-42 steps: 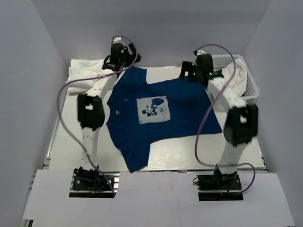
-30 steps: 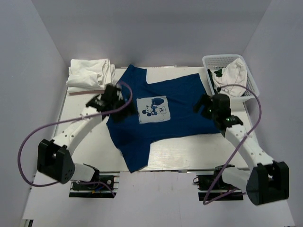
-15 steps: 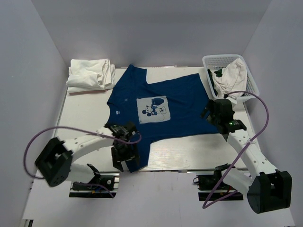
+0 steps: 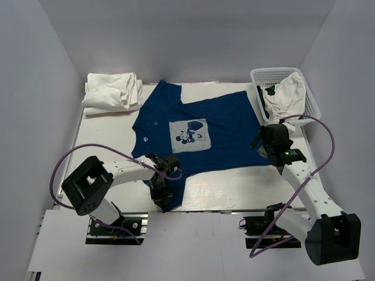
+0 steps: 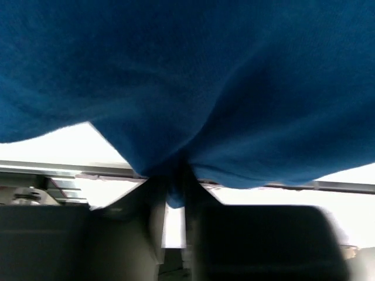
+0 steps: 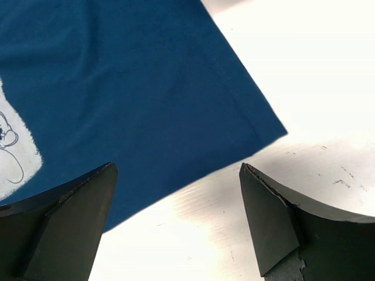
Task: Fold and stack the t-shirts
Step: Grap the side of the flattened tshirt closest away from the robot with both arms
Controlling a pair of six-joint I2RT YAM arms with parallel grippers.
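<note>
- At the near edge of the bench, left of centre, the left gripper [image 4: 163, 193] is clamped on the nearest corner of the dark navy blue cloth t-shirt [image 4: 222, 132], with fabric bunched between its fingers.
- The shirt lies spread across mid-bench, its pale square cartoon print [image 4: 190, 133] facing up.
- Near the right edge, the right gripper [image 4: 261, 143] hangs with fingers apart over the shirt's right corner.
- Folded plain white t-shirts [image 4: 111, 91] sit in the far left corner.
- A white plastic lattice basket [image 4: 275, 72] in the far right corner holds a crumpled white t-shirt [image 4: 290, 93].
</note>
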